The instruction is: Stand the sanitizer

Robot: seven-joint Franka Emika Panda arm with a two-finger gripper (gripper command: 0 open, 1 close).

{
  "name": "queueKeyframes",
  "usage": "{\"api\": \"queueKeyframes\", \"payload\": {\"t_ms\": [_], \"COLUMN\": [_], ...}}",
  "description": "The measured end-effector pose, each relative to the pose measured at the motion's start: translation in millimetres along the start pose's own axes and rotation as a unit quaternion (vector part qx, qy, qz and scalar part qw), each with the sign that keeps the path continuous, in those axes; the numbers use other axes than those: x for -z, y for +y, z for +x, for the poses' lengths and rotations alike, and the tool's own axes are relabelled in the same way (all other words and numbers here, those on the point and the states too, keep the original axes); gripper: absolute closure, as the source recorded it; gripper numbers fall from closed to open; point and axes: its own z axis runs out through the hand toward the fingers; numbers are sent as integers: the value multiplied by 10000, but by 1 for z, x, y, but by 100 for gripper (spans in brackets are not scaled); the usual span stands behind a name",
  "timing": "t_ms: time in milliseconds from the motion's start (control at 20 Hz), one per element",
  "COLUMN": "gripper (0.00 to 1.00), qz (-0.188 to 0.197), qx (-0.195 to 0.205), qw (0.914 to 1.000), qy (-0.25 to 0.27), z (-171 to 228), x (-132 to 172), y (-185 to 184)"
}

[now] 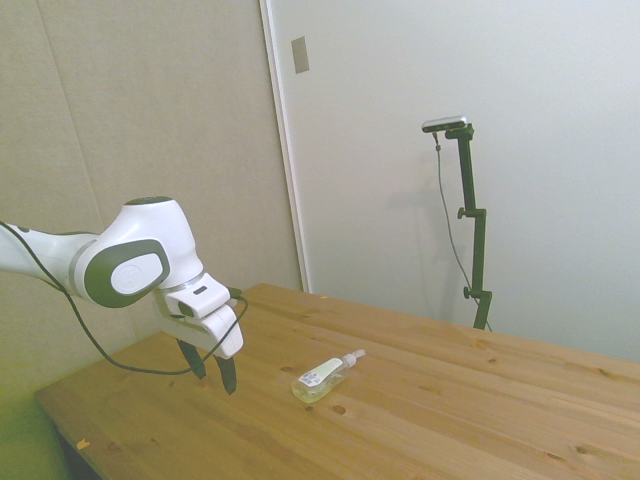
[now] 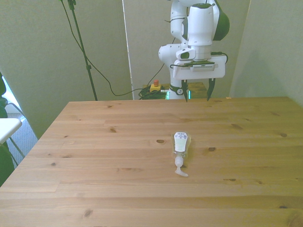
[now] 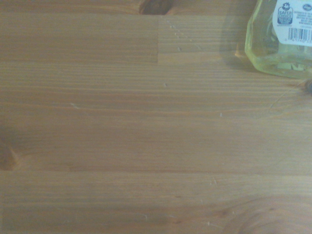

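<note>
The sanitizer [image 1: 322, 378] [image 2: 180, 145] lies flat on its side on the wooden table [image 1: 480, 400], label up. Its white pump nozzle [image 2: 180, 169] points toward the table's near edge in the front view. It is a small clear bottle of pale yellow liquid. The wrist view catches only the bottle's base end [image 3: 279, 39] at one corner. My gripper [image 1: 212, 372] [image 2: 196, 91] hangs open above the table, behind the bottle in the front view and left of it in the side view. Nothing is between its fingers.
Bare wood planks with dark knots [image 2: 160, 141] surround the bottle. Behind the table's far edge, cables and a red-and-yellow button box [image 2: 155, 86] lie on a wooden stand. A white object [image 2: 8, 127] stands off the front view's left edge.
</note>
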Motion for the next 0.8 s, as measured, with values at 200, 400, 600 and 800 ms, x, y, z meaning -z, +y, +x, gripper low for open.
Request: {"api": "queueKeyframes", "payload": {"t_ms": [200,400,600,800], "gripper": [0,0,0,0], "qz": [65,331,418,529], "qx": [-47,-340,-678,-733], "qw": [9999,9977,9943,9927], "qy": [78,484,708,800], "z": [5,48,112,135], "x": [1,1,-25,-27], "y": [-5,-28,-63,-90]}}
